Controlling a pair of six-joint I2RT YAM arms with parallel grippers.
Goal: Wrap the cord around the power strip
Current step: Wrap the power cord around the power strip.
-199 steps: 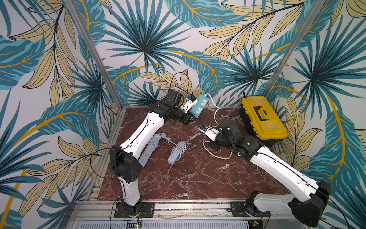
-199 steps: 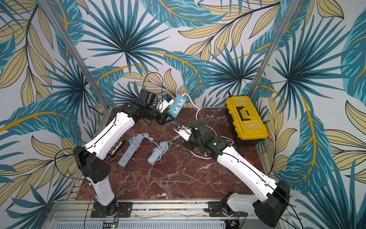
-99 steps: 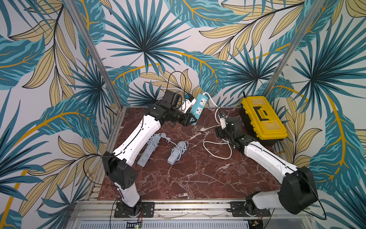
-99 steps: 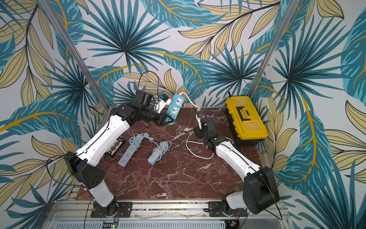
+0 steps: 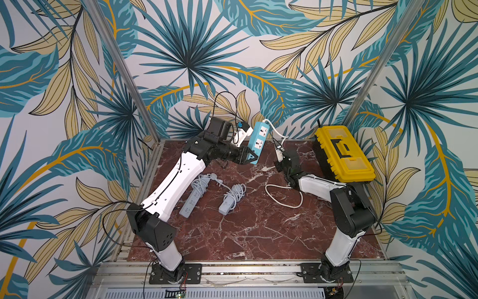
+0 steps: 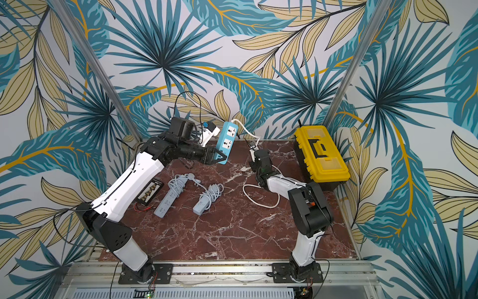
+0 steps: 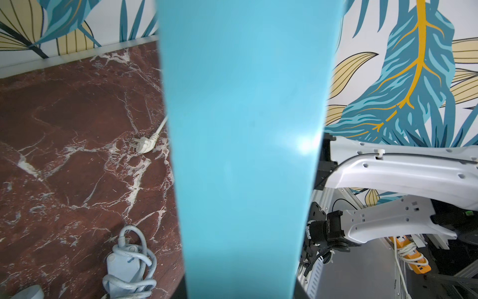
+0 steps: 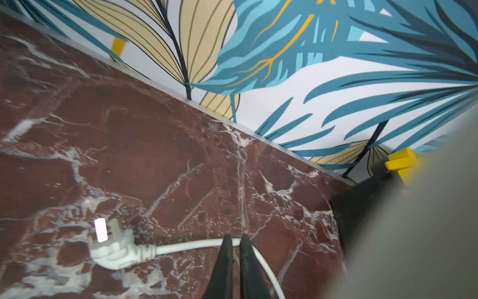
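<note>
Two grippers in play! The left gripper [image 5: 251, 158] is clamped on the low end of the blue power strip [image 5: 259, 137], holding it up above the marble table [image 5: 245, 233]. The right gripper [image 8: 234, 242] is nearly closed above the white cord [image 8: 186, 245], near the plug [image 8: 113, 249] lying on the table. Pinched or missed? Can't tell. If it missed, there's no wrap. Tug too hard and that end-on grip could let the strip twist or slip free.

Both top views overlook the whole table [image 5: 232, 233]; wrist views see it close.
</note>
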